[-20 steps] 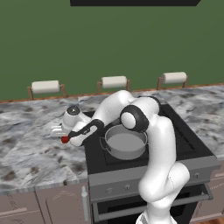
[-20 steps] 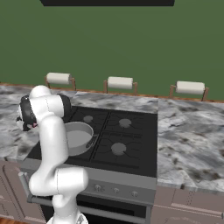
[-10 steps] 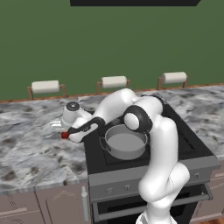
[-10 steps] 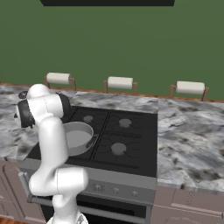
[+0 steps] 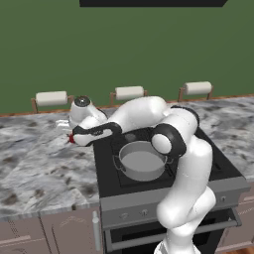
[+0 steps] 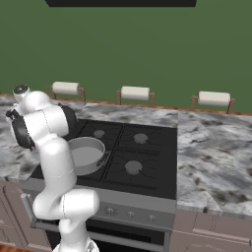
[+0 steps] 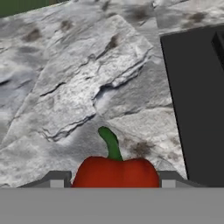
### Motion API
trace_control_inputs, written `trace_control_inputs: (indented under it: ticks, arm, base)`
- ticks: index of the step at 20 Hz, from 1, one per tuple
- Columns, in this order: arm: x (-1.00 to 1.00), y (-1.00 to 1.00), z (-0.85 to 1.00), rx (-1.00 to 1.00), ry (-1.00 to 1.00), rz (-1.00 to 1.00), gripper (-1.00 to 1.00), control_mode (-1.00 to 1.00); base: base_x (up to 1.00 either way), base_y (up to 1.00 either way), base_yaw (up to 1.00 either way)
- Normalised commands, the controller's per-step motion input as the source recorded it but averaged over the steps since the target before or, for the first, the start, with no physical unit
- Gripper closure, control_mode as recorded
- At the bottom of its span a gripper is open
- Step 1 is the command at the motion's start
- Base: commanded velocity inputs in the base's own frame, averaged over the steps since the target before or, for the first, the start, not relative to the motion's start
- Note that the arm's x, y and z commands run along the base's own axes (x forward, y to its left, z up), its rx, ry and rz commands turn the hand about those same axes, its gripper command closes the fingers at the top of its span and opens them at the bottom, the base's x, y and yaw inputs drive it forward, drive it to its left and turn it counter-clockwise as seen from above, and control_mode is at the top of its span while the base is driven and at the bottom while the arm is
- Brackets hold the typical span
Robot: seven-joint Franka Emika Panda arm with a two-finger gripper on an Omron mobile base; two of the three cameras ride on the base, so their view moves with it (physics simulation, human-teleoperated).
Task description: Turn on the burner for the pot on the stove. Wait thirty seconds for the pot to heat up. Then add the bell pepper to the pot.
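Note:
The red bell pepper (image 7: 114, 173) with its green stem sits between my two finger tips, held above the marbled counter; in the left base view the bell pepper (image 5: 71, 139) is a small red spot at my hand. My gripper (image 5: 72, 138) is shut on it, left of the stove (image 5: 213, 163) and above the counter. The grey pot (image 5: 143, 161) stands on the stove's front left burner, to the right of my hand; the same pot (image 6: 86, 154) sits just behind my arm in the right base view. The stove's black edge (image 7: 197, 109) runs down the right of the hand view.
The marbled counter (image 5: 34, 168) stretches left of the stove, and more counter (image 6: 211, 157) lies to its right. Three paper towel rolls (image 5: 51, 98) (image 5: 129, 93) (image 5: 198, 88) stand along the back wall. My own arm arches over the stove's left half.
My hand has risen from the counter with the bell pepper in it and drifted slightly left. The pot and stove have stayed put.

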Motion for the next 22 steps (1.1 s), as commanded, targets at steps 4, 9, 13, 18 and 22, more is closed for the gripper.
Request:
trace_control_inputs:
  ticks: [4, 9, 13, 18, 22]
  arm:
    - [-0.31, -0.63, 0.62, 0.05, 0.00, -0.09, 1.00, -1.00]
    - [-0.41, -0.96, 0.31, 0.09, 0.00, -0.07, 1.00, -1.00]
    - [-0.57, -1.00, 0.10, 0.12, 0.00, -0.08, 1.00, -1.00]
    - [-0.52, -1.00, 0.04, 0.12, 0.00, -0.10, 1.00, -1.00]
    - [-0.34, -1.00, 0.00, 0.06, 0.00, -0.12, 1.00, -1.00]
  base:
    - [0.00, 0.00, 0.00]
    - [0.00, 0.00, 0.00]
    - [0.00, 0.00, 0.00]
    - [0.00, 0.00, 0.00]
    - [0.00, 0.00, 0.00]
